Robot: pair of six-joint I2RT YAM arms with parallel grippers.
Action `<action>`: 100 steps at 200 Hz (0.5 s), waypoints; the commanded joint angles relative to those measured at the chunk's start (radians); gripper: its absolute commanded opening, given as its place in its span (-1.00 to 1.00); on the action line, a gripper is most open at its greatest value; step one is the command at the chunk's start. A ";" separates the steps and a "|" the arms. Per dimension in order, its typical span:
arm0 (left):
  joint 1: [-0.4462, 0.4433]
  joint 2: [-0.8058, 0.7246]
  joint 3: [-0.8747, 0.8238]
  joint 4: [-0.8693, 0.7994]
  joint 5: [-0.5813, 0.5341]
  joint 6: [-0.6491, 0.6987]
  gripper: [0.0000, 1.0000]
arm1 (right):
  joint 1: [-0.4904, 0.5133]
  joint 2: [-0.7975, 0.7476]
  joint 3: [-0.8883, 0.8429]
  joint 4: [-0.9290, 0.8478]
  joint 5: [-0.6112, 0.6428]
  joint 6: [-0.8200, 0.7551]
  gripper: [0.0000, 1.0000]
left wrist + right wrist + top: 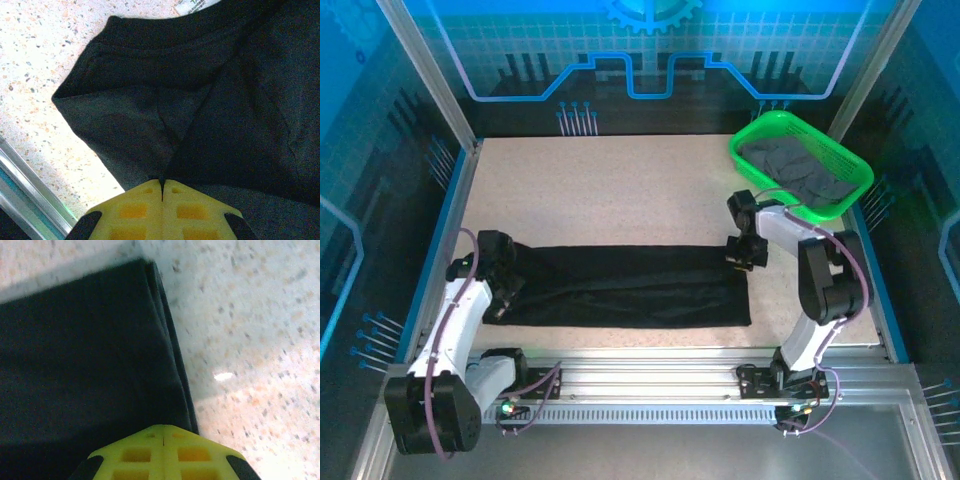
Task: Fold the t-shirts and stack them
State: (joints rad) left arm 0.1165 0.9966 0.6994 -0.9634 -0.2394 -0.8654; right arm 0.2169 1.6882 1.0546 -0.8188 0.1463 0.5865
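Observation:
A black t-shirt (630, 285) lies folded into a long band across the near part of the table. My left gripper (505, 278) is at its left end. In the left wrist view the yellow fingers (162, 181) are shut, and creases in the cloth (150, 100) run to a pinch at their tips. My right gripper (740, 255) sits at the band's far right corner. In the right wrist view its jaws (164, 427) are shut where the layered edge of the shirt (75, 365) runs under them. Dark grey t-shirts (795, 163) lie bunched in the basket.
The bright green mesh basket (757, 130) stands at the back right corner, close behind the right arm. A metal rail (650, 375) runs along the near edge. Blue walls and aluminium posts fence the speckled tabletop (610, 190).

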 commanded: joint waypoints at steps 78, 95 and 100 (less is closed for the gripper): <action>-0.001 -0.021 -0.019 -0.044 -0.005 -0.039 -1.00 | 0.023 -0.120 -0.144 -0.001 -0.070 -0.011 -0.80; -0.001 -0.030 -0.038 -0.051 -0.002 -0.063 -0.93 | 0.021 -0.120 -0.160 -0.012 -0.044 -0.010 -0.80; -0.001 -0.032 -0.044 -0.051 0.002 -0.071 -0.85 | 0.019 -0.118 -0.160 -0.014 -0.040 -0.011 -0.80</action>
State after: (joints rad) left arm 0.1165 0.9859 0.6914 -0.9676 -0.2390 -0.8886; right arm 0.2310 1.5681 0.9157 -0.7963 0.0967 0.5781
